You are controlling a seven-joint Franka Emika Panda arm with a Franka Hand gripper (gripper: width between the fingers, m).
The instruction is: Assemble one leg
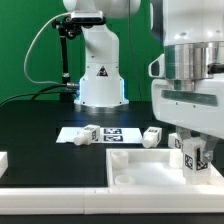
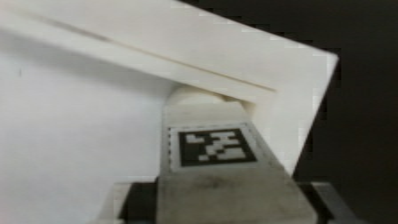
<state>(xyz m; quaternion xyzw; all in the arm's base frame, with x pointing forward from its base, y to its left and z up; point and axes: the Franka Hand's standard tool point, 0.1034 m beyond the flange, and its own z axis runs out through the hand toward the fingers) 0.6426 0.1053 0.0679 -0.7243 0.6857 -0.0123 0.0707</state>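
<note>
At the lower right of the exterior view the tool (image 1: 193, 153) is clamped on the leg (image 1: 193, 154), poised at the corner of the tray (image 1: 135, 163). The wrist view shows the tag face up between the jaws. A leg (image 2: 214, 150) like this is probably light, stiff plastic — smooth-sided, so grip its flat flanks squarely.

A black counter (image 1: 40, 125) carries the marker board (image 1: 105, 134), lying flat near its middle with several black-and-white tags on it. Nearer the camera sits a large white square tray (image 1: 135, 165) with a raised rim. A green backdrop (image 1: 25, 45) stands behind the counter.
</note>
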